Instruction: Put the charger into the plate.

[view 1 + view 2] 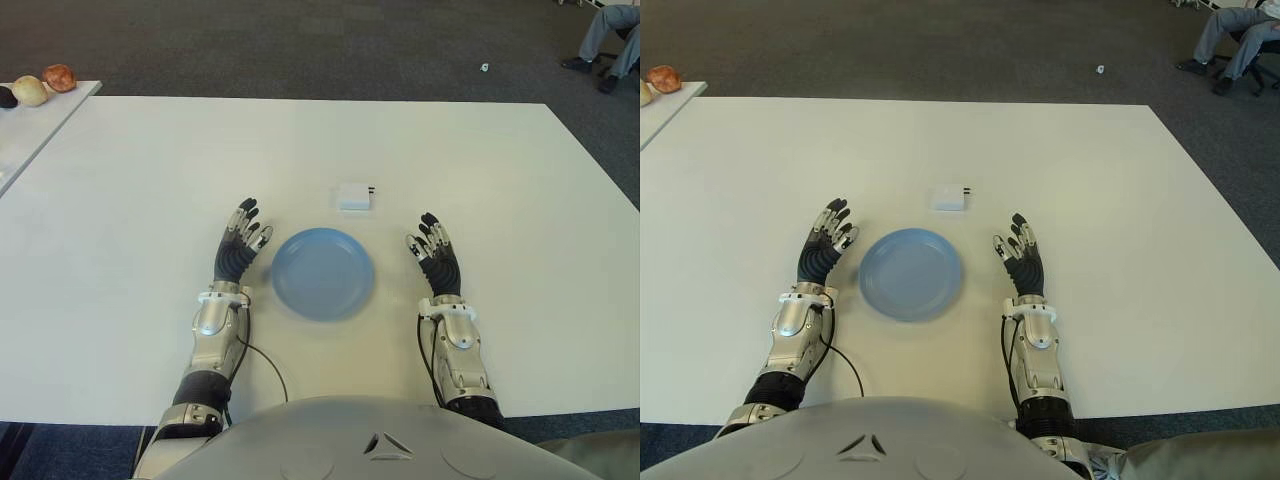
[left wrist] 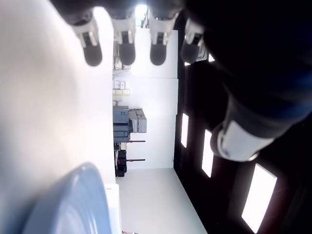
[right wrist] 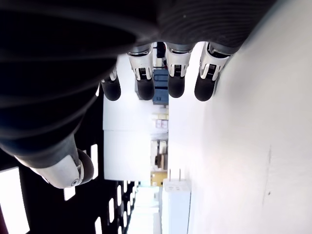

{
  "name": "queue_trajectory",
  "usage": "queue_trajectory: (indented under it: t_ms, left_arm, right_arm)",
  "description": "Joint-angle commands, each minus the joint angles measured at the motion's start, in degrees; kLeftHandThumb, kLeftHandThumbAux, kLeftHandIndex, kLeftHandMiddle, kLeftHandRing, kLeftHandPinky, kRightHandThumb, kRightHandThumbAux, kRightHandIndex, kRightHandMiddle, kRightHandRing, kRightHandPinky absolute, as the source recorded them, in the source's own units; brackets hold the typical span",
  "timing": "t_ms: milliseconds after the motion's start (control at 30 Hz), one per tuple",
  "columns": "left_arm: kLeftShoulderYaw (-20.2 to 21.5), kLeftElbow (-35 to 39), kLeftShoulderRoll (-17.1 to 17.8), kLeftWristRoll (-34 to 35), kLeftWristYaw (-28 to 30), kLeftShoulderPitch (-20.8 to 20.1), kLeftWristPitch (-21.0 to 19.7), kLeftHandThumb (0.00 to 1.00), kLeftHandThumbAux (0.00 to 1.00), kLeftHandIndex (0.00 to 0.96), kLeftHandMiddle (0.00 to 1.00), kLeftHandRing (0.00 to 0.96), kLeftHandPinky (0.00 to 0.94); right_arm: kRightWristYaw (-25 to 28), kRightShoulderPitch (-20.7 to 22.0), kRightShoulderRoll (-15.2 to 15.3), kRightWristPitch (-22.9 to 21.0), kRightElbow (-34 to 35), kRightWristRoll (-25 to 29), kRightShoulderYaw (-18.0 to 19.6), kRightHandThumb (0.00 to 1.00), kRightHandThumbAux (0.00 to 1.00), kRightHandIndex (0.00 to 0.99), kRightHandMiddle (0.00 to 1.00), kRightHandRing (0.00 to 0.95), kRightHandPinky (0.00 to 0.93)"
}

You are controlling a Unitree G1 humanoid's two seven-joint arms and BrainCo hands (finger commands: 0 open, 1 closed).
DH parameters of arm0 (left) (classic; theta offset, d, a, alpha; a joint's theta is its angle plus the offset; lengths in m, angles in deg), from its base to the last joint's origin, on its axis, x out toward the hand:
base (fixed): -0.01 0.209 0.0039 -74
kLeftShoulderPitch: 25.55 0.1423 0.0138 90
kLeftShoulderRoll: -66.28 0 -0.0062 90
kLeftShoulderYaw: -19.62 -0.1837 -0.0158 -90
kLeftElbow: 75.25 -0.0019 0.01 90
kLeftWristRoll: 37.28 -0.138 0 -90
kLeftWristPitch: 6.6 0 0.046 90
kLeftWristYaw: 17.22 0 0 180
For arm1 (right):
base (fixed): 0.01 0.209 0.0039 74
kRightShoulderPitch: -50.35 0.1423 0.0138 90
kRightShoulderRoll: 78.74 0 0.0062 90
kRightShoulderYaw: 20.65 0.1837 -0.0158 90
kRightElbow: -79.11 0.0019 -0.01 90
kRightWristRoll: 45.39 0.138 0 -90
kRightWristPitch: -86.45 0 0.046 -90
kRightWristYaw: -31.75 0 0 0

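A small white charger (image 1: pixel 355 196) with two prongs lies on the white table (image 1: pixel 140 170), just beyond the far rim of the blue plate (image 1: pixel 323 273); it also shows in the right wrist view (image 3: pixel 175 204). The plate holds nothing. My left hand (image 1: pixel 243 236) shows to the left of the plate with its fingers (image 2: pixel 126 51) stretched out and holding nothing. On the plate's right side is my right hand (image 1: pixel 431 247), fingers (image 3: pixel 176 83) likewise extended and holding nothing. Both hands are nearer to me than the charger.
A second white table (image 1: pixel 40 125) at the far left carries several round objects (image 1: pixel 45 84). A seated person's legs (image 1: pixel 606 45) show at the far right on the dark carpet. A small white scrap (image 1: pixel 483 68) lies on the floor.
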Motion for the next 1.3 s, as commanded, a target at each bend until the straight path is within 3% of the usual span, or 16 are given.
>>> queue_trajectory:
  t_ms: [33, 400, 467, 567, 767, 867, 1100, 1300]
  left_arm:
    - [-0.9, -4.6, -1.5, -0.3, 0.4, 6.6, -5.1, 0.0, 0.656, 0.025, 0.07, 0.067, 0.087]
    - [-1.0, -4.6, -1.6, -0.4, 0.3, 6.9, -5.4, 0.0, 0.66, 0.024, 0.069, 0.066, 0.085]
    - [-1.1, -4.5, -1.7, -0.4, 0.3, 7.0, -5.4, 0.0, 0.661, 0.023, 0.068, 0.065, 0.086]
    - [-1.1, -4.7, -1.8, -0.3, 0.4, 7.0, -5.3, 0.0, 0.664, 0.023, 0.068, 0.065, 0.09]
    - [-1.2, -5.2, -2.0, -0.5, 0.3, 7.1, -5.0, 0.0, 0.665, 0.022, 0.069, 0.066, 0.09]
    - [-1.4, -5.5, -2.1, -0.7, 0.2, 7.2, -4.9, 0.0, 0.661, 0.021, 0.069, 0.065, 0.086]
    - [-1.9, -5.5, -2.3, -1.6, -0.1, 7.4, -5.2, 0.0, 0.653, 0.02, 0.07, 0.063, 0.072]
    - [-2.5, -5.3, -2.7, -2.1, -0.6, 7.8, -5.2, 0.0, 0.646, 0.017, 0.065, 0.055, 0.061]
  right_arm:
    - [-0.5, -1.5, -0.2, -1.6, -0.6, -0.7, -0.2, 0.023, 0.63, 0.002, 0.013, 0.002, 0.012]
    - [-2.0, -1.8, -0.6, -2.1, 1.1, -1.6, -0.2, 0.023, 0.646, 0.01, 0.022, 0.012, 0.023]
    - [-2.2, -1.8, -0.5, -3.1, 2.5, -1.4, 0.0, 0.028, 0.648, 0.01, 0.028, 0.015, 0.026]
    - [-2.0, -0.1, 0.6, -8.9, 8.2, 0.0, 1.4, 0.041, 0.645, 0.014, 0.043, 0.025, 0.039]
    - [-4.7, 7.4, 0.9, -21.8, 15.6, -0.6, 3.1, 0.059, 0.645, 0.019, 0.049, 0.032, 0.049]
    - [-6.1, 11.3, 1.0, -26.0, 17.2, -2.0, 3.0, 0.074, 0.65, 0.021, 0.044, 0.026, 0.045]
    - [-8.9, 19.0, 3.2, -28.9, 16.6, -8.8, 0.6, 0.117, 0.668, 0.017, 0.051, 0.028, 0.039]
    - [-8.4, 21.9, 7.0, -27.1, 13.9, -15.4, -3.0, 0.188, 0.643, 0.002, 0.064, 0.072, 0.14]
